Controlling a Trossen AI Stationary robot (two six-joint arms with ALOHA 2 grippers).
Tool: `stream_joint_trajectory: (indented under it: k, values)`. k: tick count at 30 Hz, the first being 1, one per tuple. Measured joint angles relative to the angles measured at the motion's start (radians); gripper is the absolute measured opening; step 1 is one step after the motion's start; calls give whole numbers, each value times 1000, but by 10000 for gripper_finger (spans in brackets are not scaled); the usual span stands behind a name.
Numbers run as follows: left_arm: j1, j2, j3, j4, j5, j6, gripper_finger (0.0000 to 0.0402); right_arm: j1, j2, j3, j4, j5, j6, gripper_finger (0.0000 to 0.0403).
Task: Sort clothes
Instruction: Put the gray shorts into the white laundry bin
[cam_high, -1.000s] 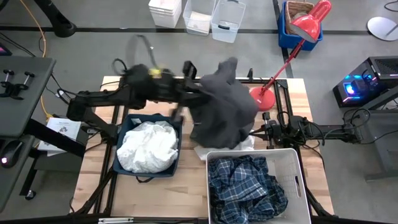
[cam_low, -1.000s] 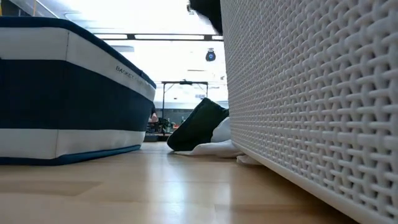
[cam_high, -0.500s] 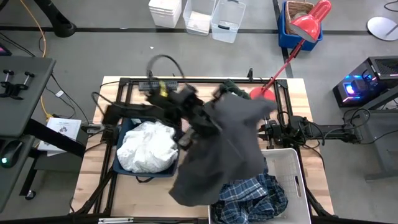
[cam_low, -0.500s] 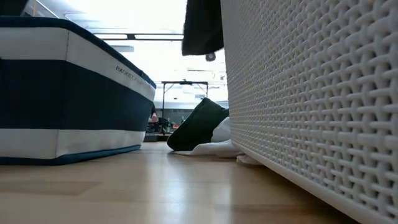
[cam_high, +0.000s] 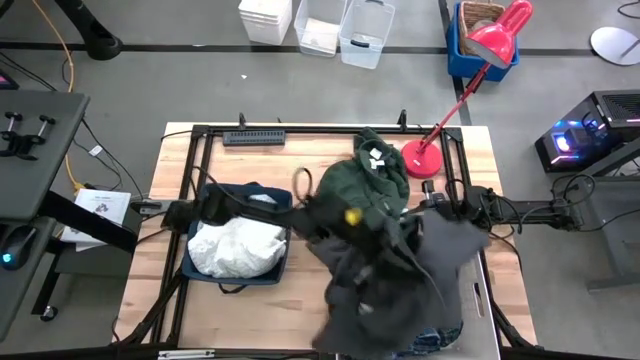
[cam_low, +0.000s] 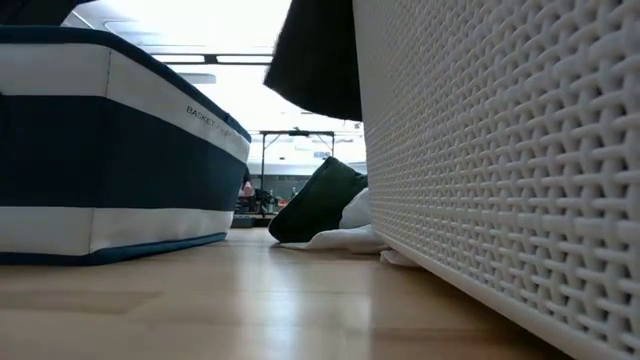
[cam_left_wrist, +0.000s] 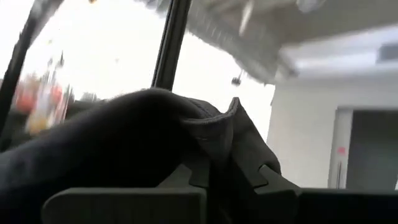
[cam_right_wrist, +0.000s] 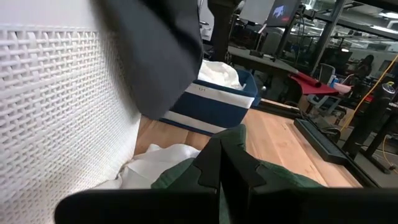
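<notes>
My left gripper (cam_high: 397, 236) is shut on the dark grey jacket (cam_high: 400, 285), which it holds in the air over the white plastic bin (cam_high: 479, 300). The jacket also shows in the low view (cam_low: 315, 60). A corner of the plaid shirt (cam_high: 442, 340) shows in that bin. The dark green hoodie (cam_high: 372, 180) lies on the table's far middle, on a white cloth (cam_low: 350, 236). More white cloth (cam_high: 236, 246) fills the navy bin (cam_high: 205, 200). My right gripper (cam_right_wrist: 224, 171) is shut, right over the hoodie (cam_right_wrist: 273, 180). I cannot tell whether it touches the hoodie. My left gripper pinches a bunched fold of the jacket (cam_left_wrist: 214, 134) between its two fingers (cam_left_wrist: 202, 177). The cloth bulges out beyond the fingertips. The rest of the jacket hangs slack below the gripper, lifted clear, over the white bin.
A red desk lamp (cam_high: 428, 156) stands at the table's far right. A black frame rail (cam_high: 255, 136) runs along the far edge. The white bin's woven wall (cam_low: 500, 180) and the navy bin (cam_low: 100, 150) flank a bare strip of table.
My left gripper has swung from the table's far middle toward the near right, carrying the jacket. The jacket has been lifted off the green hoodie, which now lies uncovered, and hangs over the white bin, hiding most of the plaid shirt.
</notes>
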Motion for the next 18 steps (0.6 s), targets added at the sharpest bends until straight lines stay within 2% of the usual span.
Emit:
stream_joint_trajectory:
  k: [4, 8, 11, 16, 18]
  values:
    - [-43, 52, 1, -193, -39, 54, 20, 0, 1, 0, 0, 0, -1, 0]
    - [-77, 81, 2, -403, -64, 42, 45, 0, 1, 0, 0, 0, -1, 0]
    - [-103, 85, 2, -556, -41, 121, 80, 0, 1, 0, 0, 0, -1, 0]
    - [-151, 82, 46, -922, -13, 329, 159, 0, 1, 0, 0, 0, -1, 0]
    - [-166, 82, 66, -1002, -10, 351, 190, 0, 1, 0, 0, 0, -1, 0]
